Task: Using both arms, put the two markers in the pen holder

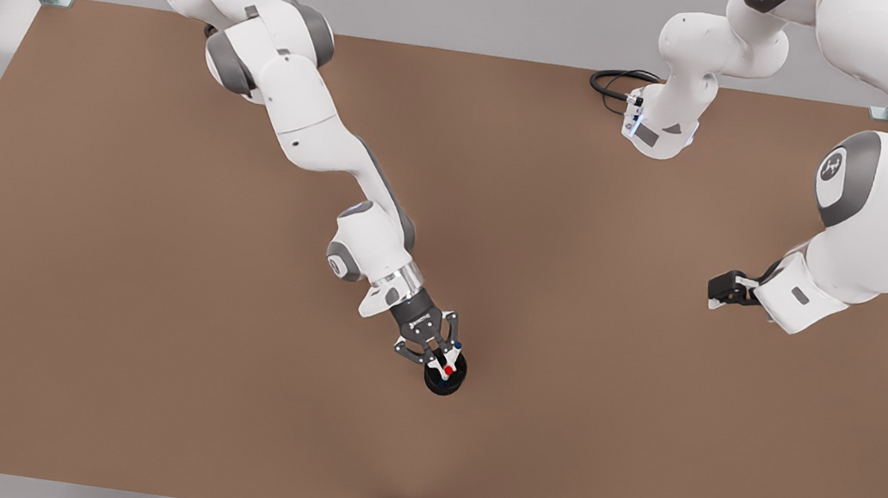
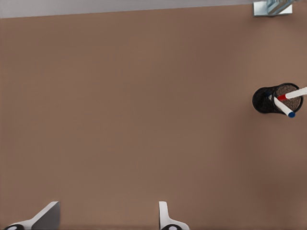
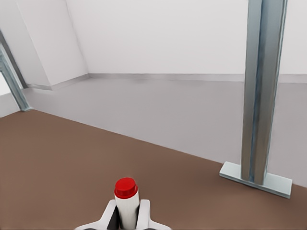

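Closest to the right wrist camera, the right tool (image 3: 127, 218) was clamped on the white barrel of the red marker (image 3: 126, 201), whose red end pointed away from the wrist. In the front view this tool (image 1: 441, 362) hung over the holder (image 1: 444, 381), just front of centre on the worktop (image 1: 137, 328), with the red marker (image 1: 448, 369) at the holder's mouth.

The left wrist view showed the markers' axes. The red marker (image 2: 291, 94) ran tilted, one red end over the mouth of the holder (image 2: 263, 100). The blue marker (image 2: 286, 110) stood inside, leaning, its blue cap past the rim.

The left tool (image 1: 729, 291) waited at the front view's right, well apart from the holder. Its fingers (image 2: 45, 218) were spread wide and empty.
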`<action>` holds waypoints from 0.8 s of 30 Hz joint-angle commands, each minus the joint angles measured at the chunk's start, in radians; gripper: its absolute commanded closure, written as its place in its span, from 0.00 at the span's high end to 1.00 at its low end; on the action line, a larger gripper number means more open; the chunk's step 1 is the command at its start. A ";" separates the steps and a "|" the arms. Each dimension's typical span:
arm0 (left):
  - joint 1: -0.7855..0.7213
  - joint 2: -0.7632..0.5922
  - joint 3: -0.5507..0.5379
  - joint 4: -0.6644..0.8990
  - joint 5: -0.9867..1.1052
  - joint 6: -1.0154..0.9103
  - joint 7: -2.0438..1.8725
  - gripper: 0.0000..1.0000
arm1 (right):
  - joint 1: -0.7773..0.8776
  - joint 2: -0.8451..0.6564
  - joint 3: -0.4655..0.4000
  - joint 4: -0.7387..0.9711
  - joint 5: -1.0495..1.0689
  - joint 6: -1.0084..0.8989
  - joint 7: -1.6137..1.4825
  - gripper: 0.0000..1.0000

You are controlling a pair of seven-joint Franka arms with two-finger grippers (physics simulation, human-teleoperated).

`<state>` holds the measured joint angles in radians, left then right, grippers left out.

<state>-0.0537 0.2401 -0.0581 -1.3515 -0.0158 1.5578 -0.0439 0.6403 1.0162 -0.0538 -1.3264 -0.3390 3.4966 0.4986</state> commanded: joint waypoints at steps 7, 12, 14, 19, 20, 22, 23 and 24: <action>0.000 -0.002 0.000 0.002 0.000 -0.001 -0.080 1.00 | -0.007 -0.001 0.000 -0.016 0.005 0.019 -0.037 1.00; 0.000 -0.007 -0.002 0.002 -0.001 -0.005 -0.080 1.00 | -0.016 -0.050 -0.018 -0.007 0.002 -0.076 -0.069 1.00; 0.002 -0.007 0.000 0.002 -0.003 -0.009 -0.080 1.00 | -0.014 -0.111 -0.018 -0.013 0.000 -0.198 -0.071 1.00; 0.002 0.005 0.003 0.002 0.005 0.010 -0.071 1.00 | -0.421 -0.585 0.333 -0.030 0.057 -1.203 -0.078 1.00; 0.000 0.008 0.001 0.002 0.023 0.013 -0.071 1.00 | -0.510 -0.649 0.374 -0.037 0.061 -1.383 -0.088 1.00; -0.008 0.013 -0.002 0.002 0.022 0.013 -0.071 1.00 | -0.522 -0.797 0.217 -0.083 0.208 -1.597 -0.248 1.00; -0.015 0.013 -0.002 0.002 0.023 0.011 -0.070 1.00 | -0.521 -0.824 0.049 -0.102 0.325 -1.706 -0.477 1.00; -0.021 0.013 0.000 0.002 0.023 0.011 -0.070 1.00 | -0.527 -0.838 0.015 -0.100 0.327 -1.860 -0.476 1.00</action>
<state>-0.0716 0.2538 -0.0586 -1.3501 0.0021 1.5652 -0.0988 0.1037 0.2033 0.0127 -1.4193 -0.1296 2.2967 0.3898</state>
